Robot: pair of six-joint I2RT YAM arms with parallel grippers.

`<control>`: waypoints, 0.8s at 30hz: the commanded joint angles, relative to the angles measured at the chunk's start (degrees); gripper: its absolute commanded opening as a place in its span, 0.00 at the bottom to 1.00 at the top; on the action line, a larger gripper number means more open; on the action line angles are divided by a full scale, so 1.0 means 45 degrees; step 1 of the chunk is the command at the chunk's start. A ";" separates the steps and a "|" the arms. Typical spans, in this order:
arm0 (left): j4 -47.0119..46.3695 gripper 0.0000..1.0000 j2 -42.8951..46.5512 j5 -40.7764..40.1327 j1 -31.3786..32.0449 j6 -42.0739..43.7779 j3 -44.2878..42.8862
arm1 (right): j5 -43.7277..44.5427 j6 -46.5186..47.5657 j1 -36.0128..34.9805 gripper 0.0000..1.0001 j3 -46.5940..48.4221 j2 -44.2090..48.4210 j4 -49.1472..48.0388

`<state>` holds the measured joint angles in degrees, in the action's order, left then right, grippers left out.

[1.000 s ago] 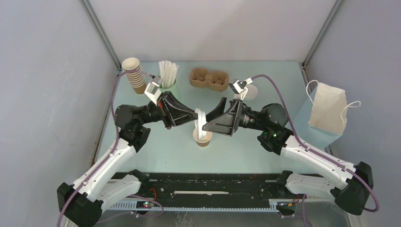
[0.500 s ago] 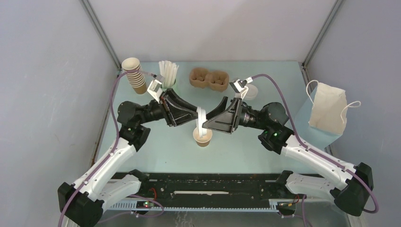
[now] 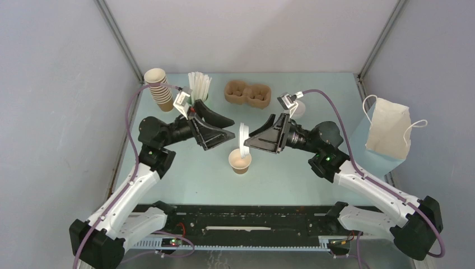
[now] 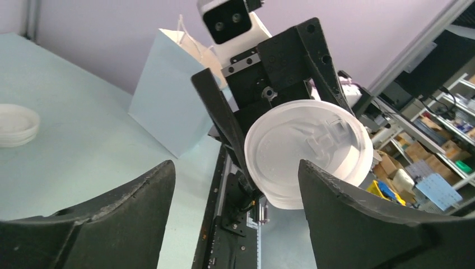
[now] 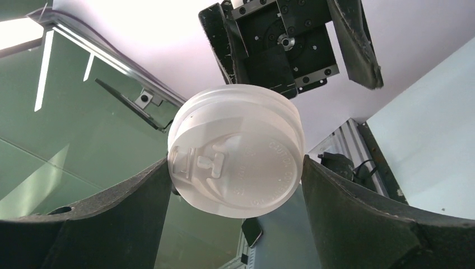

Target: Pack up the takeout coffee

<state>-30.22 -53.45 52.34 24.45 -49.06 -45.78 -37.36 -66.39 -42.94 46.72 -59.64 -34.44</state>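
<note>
Right gripper (image 3: 247,143) is clenched on the white lid (image 5: 235,159). In its wrist view both fingers press on opposite edges of the rim, with the sip-hole side facing the camera. From the top view the lid stands on edge, pretty much vertical, not flat.

The left gripper (image 3: 232,128) points straight at it from the other side. It's released, with its jaws spread wide and nothing between them. Its wrist view looks at the underside of the lid, which sits just beyond its fingertips (image 4: 336,213). I can't tell whether the right-hand fingertip brushes the lid's rim or just clears it.

Right under the lid is the coffee cup (image 3: 240,162), a small brown paper one. It stands upright on the worktop (image 3: 291,179) about mid-table, between the two arms. Its top is open, so the lid's not on it. The lid's bottom edge lines up with the cup's rim from above, but I can't say if they touch.

Going further out:
- The pulp carrier (image 3: 247,93) sits near the back edge, well apart from the cup, and both slots look unfilled.
- Left of it is a mint-green cup of straws (image 3: 199,89).
- The leaning stack of brown cups (image 3: 160,89) is in the back left corner.
- A small pile of spare lids (image 4: 17,123) lies behind the right gripper.
- A light blue paper bag (image 3: 387,131) with string handles stands at the far right edge.
</note>
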 commanded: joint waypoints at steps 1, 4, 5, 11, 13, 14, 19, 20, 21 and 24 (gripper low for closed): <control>0.0652 0.90 0.0479 -0.0527 -0.0624 0.0679 -0.0400 | -0.0263 0.0152 0.0490 0.89 0.0004 0.0535 0.0280; 0.2760 1.00 0.0666 -0.1244 -0.0763 0.1965 -0.0890 | -0.0256 0.0870 0.0945 0.89 -0.0075 0.0635 0.1459; 0.3584 1.00 0.0740 -0.1599 -0.0750 0.2487 -0.1119 | -0.0269 0.1158 0.1126 0.89 -0.0102 0.0650 0.1895; 0.9223 1.00 0.1449 -0.6555 -0.0862 0.2672 -0.1239 | 0.0723 0.3699 0.1804 0.89 -0.0128 0.0997 0.5246; 1.0355 1.00 0.1517 -0.7240 -0.0862 0.2366 -0.0849 | 0.1203 0.4696 0.1825 0.89 -0.0128 0.1063 0.6369; 1.0541 0.99 0.1542 -0.7319 -0.0796 0.2301 -0.0555 | 0.1449 0.5156 0.1827 0.89 -0.0128 0.1087 0.6855; 1.2041 0.91 0.0854 -1.0353 0.1105 0.2868 -0.0049 | 0.2313 0.6968 0.1808 0.88 -0.0128 0.1163 0.8983; 1.2285 0.90 0.0420 -1.0941 0.1488 0.2908 -0.0074 | 0.2442 0.7252 0.1781 0.87 -0.0128 0.1190 0.9353; 1.2443 0.89 -0.0050 -1.1237 0.1743 0.2871 -0.0095 | 0.2644 0.7534 0.1711 0.87 -0.0128 0.1225 0.9635; 1.2211 0.87 -0.1020 -1.1359 0.2187 0.2473 0.0048 | 0.3725 0.8366 0.1266 0.87 -0.0128 0.1374 1.0371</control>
<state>21.56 -53.54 9.17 31.86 -37.98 -47.24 -27.33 -37.41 -35.27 46.09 -55.55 5.30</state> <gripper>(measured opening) 0.878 0.879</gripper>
